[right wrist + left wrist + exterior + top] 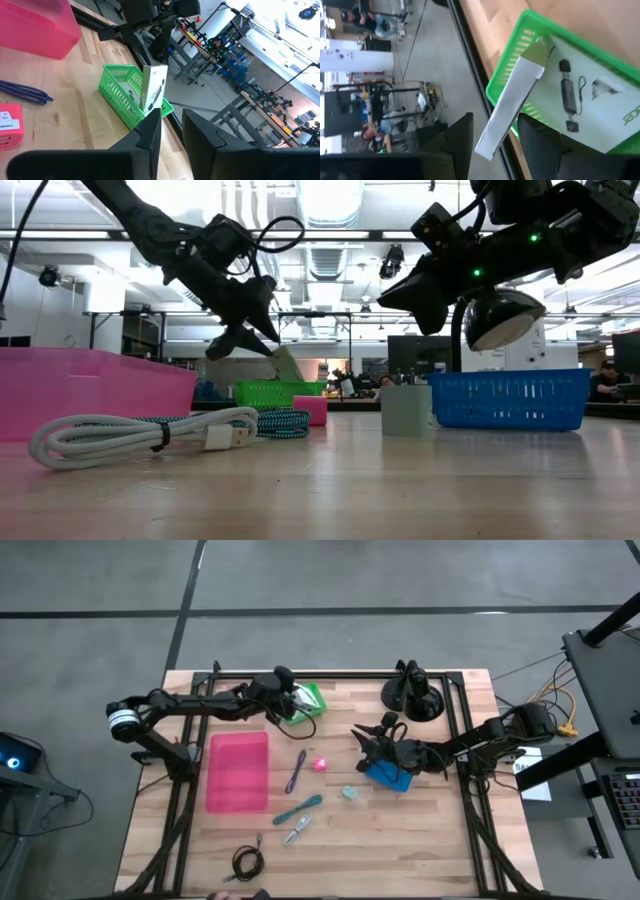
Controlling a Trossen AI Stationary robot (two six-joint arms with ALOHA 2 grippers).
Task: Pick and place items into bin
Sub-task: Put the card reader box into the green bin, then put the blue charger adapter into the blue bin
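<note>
Pink bin (237,772): left of centre in the high view, on the desk (420,830); nothing shows inside it, so it looks to be unfilled.
Left hand (287,705): upper centre-left of the high view, over the green basket (307,700); its fingers (457,142) are opening to release a white boxed item (512,102), which rests tilted against the basket's rim.
Green basket contents: the left wrist view shows a white box with a small dark gadget (567,95) printed on its face.
Black coiled cable (247,861): lower centre-left of the high view, loose on the desk, well apart from the bin.
White coiled cable: below the teal cable (300,807), both just right of the bin, not yet picked.
Purple cable (296,770): centre of the high view, lying near the bin's right side.
Tiny pink-red piece (320,764): beside the purple cable, untouched.
Pale blue bit (350,793): centre-right, alone on the wood.
Right hand (365,736): right of centre in the high view, raised near the blue basket (388,776); fingers (145,135) slightly parted, holding nothing.
Progress: judged early; one item is being released into the green basket, at least six small things are left on the desk, and none is seen in the pink bin.
</note>
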